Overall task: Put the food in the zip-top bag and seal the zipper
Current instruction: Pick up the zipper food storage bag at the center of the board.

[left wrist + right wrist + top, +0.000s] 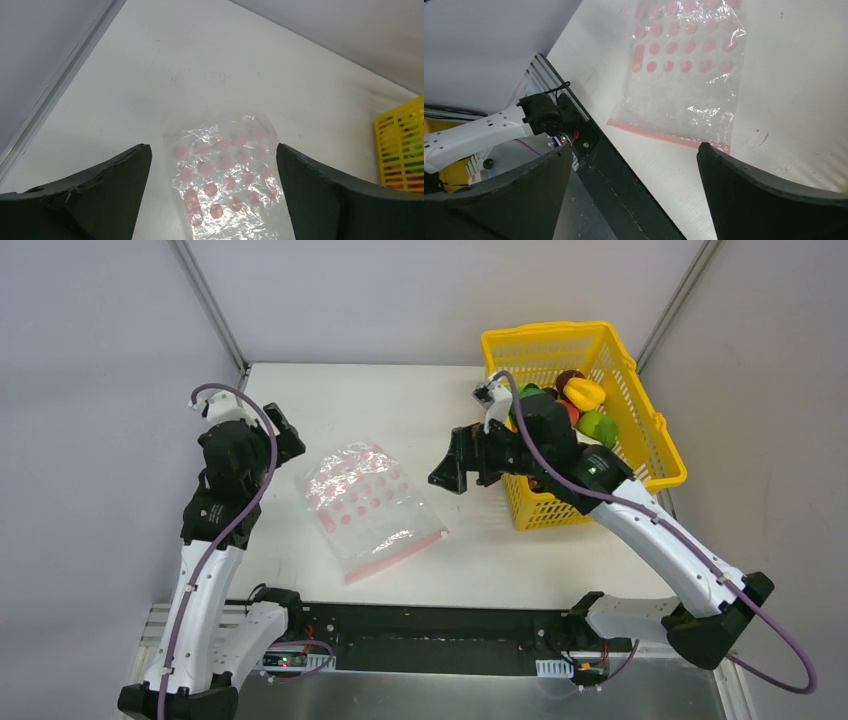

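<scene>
The clear zip-top bag (368, 505) with pink-red dots lies flat on the white table, its pink zipper strip (398, 555) along the near edge. It also shows in the left wrist view (227, 180) and the right wrist view (684, 75), zipper (664, 134) nearest. Toy food (585, 395) in yellow, green, red and dark purple sits in the yellow basket (640, 475). My left gripper (290, 440) is open and empty, left of the bag. My right gripper (450, 475) is open and empty, above the table between bag and basket.
The yellow lattice basket stands at the back right; its corner shows in the left wrist view (402, 147). A black rail (430, 635) runs along the table's near edge. Grey walls enclose the back and sides.
</scene>
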